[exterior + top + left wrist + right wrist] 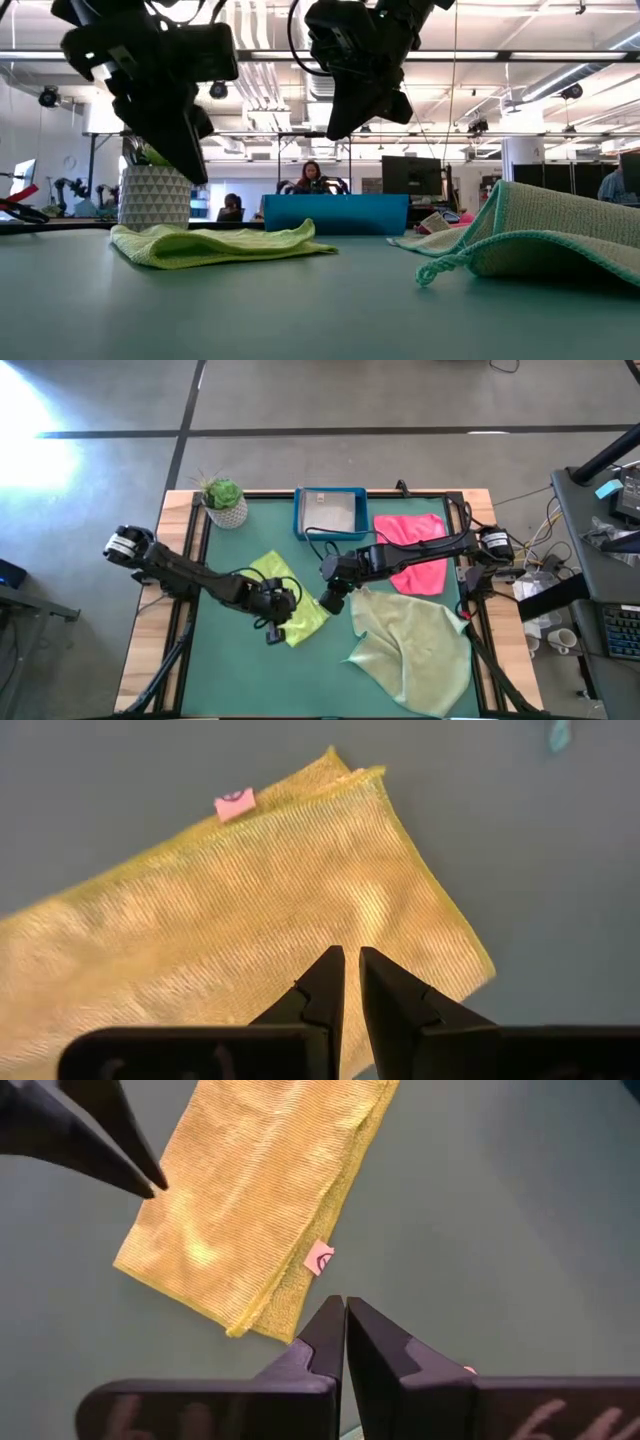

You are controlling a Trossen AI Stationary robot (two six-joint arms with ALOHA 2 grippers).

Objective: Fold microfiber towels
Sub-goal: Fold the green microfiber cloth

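A yellow-green microfiber towel [300, 615] lies folded into a slanting strip on the green table's middle, with a small pink tag [320, 1258] at one edge. My left gripper [275, 632] hangs shut above the strip's near part, clear of it [195, 170], its fingertips [352, 965] holding nothing. My right gripper [328, 603] hovers shut over bare table just right of the strip, also clear [335, 135]. A large pale sage towel [415, 650] lies rumpled at the near right. A hot pink towel [415, 550] lies flat at the far right.
A blue tray [330, 493] stands at the far edge's middle. A potted plant [225, 502] in a white pot stands at the far left. The sage towel's raised fold [520, 235] sits at the right. People sit in the room beyond [312, 178].
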